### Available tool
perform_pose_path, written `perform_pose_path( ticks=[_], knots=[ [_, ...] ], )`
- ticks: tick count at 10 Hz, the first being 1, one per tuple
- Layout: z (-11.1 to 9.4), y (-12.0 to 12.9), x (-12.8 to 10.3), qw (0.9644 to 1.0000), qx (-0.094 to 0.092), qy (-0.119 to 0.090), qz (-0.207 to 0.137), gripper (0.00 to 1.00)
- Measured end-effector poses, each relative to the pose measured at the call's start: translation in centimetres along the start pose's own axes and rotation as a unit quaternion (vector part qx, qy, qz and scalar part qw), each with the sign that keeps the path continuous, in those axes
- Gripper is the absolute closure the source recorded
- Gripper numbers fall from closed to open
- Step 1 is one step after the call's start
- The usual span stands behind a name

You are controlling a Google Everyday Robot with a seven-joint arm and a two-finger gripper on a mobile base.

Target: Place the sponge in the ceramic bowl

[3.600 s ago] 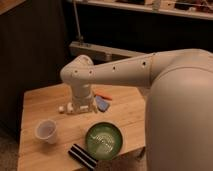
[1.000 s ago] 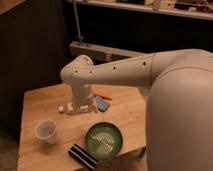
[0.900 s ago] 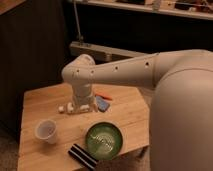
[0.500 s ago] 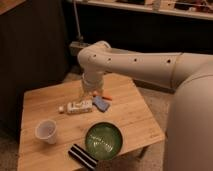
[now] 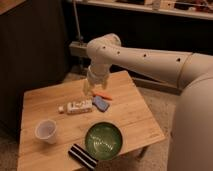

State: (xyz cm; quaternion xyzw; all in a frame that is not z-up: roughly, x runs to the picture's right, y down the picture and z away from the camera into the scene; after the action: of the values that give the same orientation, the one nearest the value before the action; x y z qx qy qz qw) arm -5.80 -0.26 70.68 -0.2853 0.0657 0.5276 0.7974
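View: single camera, high, looking down across the bench (image 5: 131,114).
Nearness: mid-range; whole benchtop shows.
Foreground: gripper (image 5: 89,90) over the bench's far side.

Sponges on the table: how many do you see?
1. The blue sponge lies mid-table, between the orange item and the white bottle; the hand hovers just behind it. None in the ceramic bowl.
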Motion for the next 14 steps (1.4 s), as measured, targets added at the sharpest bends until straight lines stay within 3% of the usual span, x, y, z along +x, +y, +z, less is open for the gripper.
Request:
perform_pose_path(
  ticks=[2, 5, 6, 11, 14],
  knots=[
    [2.4, -0.8, 0.4, 0.9985, 0.027, -0.011, -0.046, 0.35],
    [6.8, -4.4, 0.9, 0.9946, 0.024, -0.029, -0.097, 0.35],
    [7.8, -5.3, 1.2, 0.9937, 0.019, -0.033, -0.105, 0.35],
    [8.0, -5.2, 1.1, 0.9933, 0.018, -0.033, -0.109, 0.35],
    [10.9, -5.4, 1.0, 0.9928, 0.010, -0.017, -0.118, 0.35]
  ],
)
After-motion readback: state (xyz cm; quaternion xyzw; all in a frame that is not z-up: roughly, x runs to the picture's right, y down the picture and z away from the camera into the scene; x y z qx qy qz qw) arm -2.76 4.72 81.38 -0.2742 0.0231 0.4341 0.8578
